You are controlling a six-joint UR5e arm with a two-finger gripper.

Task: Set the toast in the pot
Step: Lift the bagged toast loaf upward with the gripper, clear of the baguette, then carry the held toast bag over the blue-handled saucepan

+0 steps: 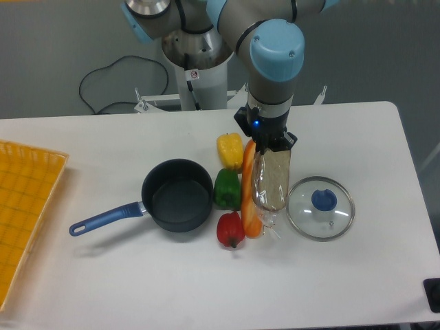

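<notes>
The toast (272, 180), a tan sliced loaf in a clear crinkly bag, is right of centre with its loose bag end trailing toward the front. My gripper (269, 146) is at the loaf's far end, and its fingers look closed on the top of the bag, though the wrist hides most of them. The pot (177, 197), a dark round saucepan with nothing in it and a blue handle (103, 218), stands to the left of the toast, apart from it.
A yellow pepper (230, 149), green pepper (226, 189), red pepper (231, 229) and long orange carrot (248, 206) lie between pot and toast. A glass lid (320, 209) with a blue knob sits right of the toast. A yellow tray (24, 213) is at the left edge.
</notes>
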